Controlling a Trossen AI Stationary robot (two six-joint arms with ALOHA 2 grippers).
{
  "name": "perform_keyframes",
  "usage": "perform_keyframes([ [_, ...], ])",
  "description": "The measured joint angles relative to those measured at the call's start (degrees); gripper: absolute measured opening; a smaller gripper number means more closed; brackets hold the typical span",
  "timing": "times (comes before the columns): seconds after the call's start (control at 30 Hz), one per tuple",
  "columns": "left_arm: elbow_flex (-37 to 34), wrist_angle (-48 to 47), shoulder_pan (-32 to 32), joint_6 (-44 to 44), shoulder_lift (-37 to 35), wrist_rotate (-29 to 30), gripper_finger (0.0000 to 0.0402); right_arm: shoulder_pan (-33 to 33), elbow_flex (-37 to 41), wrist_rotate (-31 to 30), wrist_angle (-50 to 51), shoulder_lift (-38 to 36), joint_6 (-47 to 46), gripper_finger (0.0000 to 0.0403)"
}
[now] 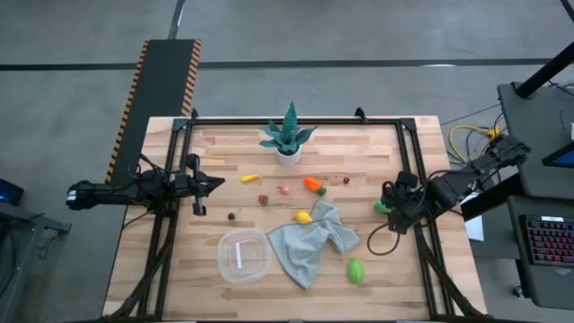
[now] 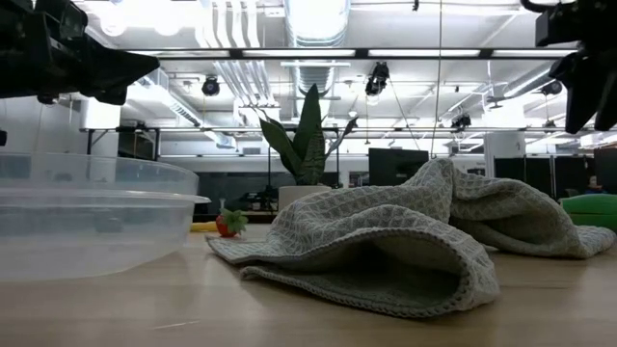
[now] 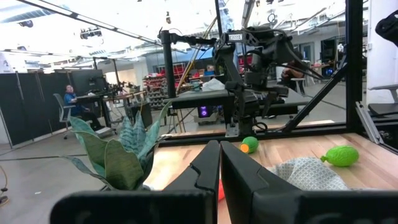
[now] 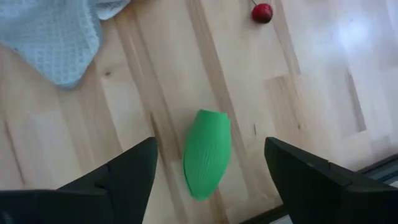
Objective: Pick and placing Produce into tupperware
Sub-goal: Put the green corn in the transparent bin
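Observation:
The clear tupperware (image 1: 244, 257) stands near the table's front, left of a crumpled grey cloth (image 1: 314, 242). Small produce lies scattered on the wood: a yellow piece (image 1: 251, 178), a strawberry (image 1: 264, 199), an orange carrot (image 1: 313, 186), a cherry (image 1: 346, 180), a lemon (image 1: 304, 217) and a green piece (image 1: 357, 271). My right gripper (image 4: 210, 146) is open and points down over another green ribbed piece (image 4: 207, 152) near the right edge, a finger on either side of it without touching. My left gripper (image 1: 211, 184) is shut and waits at the left edge.
A spiky teal plant in a white pot (image 1: 288, 139) stands at the far middle. Black frame rails (image 1: 420, 170) run along the table's left, right and far edges. Bare wood lies between the tupperware and the left rail.

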State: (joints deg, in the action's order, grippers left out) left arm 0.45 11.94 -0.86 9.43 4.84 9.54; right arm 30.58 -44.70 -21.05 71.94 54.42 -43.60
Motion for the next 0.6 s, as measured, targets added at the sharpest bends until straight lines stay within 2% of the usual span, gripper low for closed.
perform_keyframes([
  [0.23,0.02,0.0,0.0,0.0,0.0,-0.02,0.0,-0.13,1.22,-0.01,-0.44,1.27,-0.12,0.0344],
  [0.6,0.02,-0.02,0.0,0.0,0.0,-0.02,0.0,-0.26,5.61,0.44,-3.29,0.8,-2.87,0.0335],
])
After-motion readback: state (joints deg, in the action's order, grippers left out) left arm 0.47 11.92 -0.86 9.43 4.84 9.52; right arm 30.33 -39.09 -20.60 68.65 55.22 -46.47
